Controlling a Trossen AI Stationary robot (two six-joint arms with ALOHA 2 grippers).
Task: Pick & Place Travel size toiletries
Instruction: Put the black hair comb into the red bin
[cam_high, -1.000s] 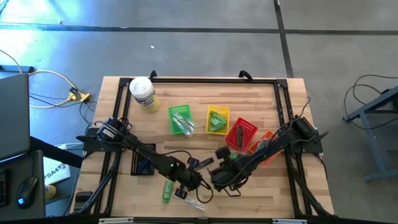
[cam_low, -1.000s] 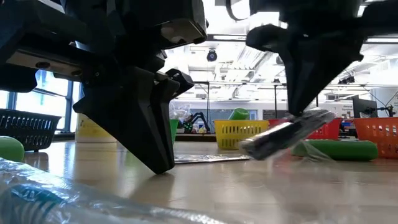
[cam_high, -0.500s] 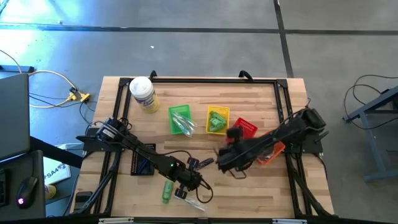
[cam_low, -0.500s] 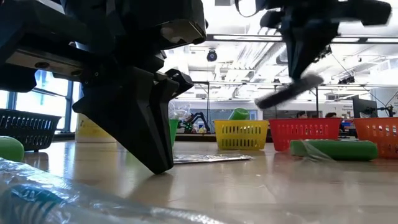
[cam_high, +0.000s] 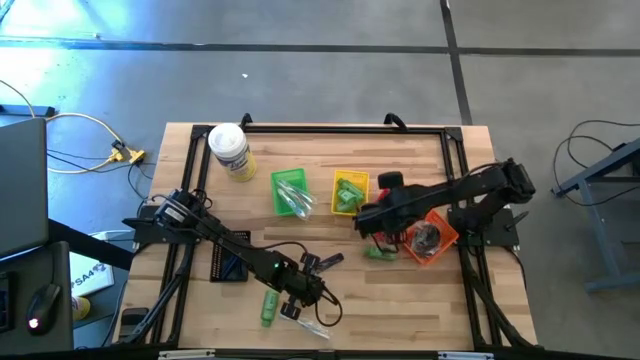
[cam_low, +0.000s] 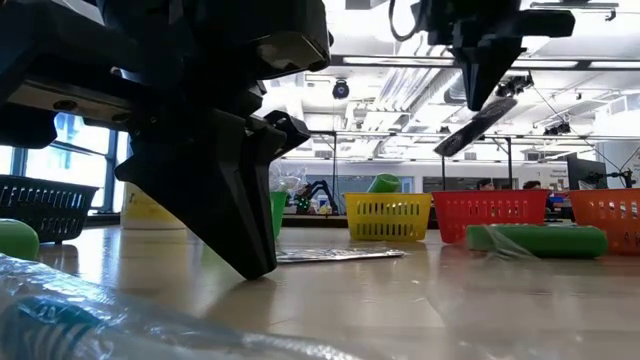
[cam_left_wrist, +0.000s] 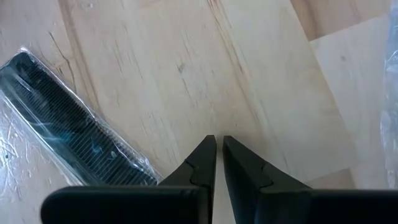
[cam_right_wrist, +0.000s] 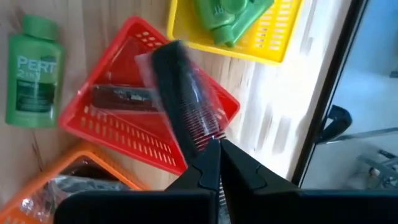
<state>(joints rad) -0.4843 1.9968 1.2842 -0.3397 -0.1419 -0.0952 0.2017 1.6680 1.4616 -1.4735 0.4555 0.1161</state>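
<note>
Scene is brightly and evenly lit. Ceiling strip lights (cam_low: 420, 62) are blown out in the low view. Foreground plastic wrap (cam_low: 90, 320) is defocused. Wrapped comb (cam_right_wrist: 183, 93) is motion-blurred in the right wrist view.

Overhead, tabletop-level and two wrist views

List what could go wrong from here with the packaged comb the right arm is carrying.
1. The right gripper pinches the packaged comb only at one end, so it hangs tilted and could slip or swing free.
2. The red basket below already holds a dark piece, so the long comb might catch the rim and land half out.
3. The green bottle lies beside the basket; a low pass could knock it.
</note>
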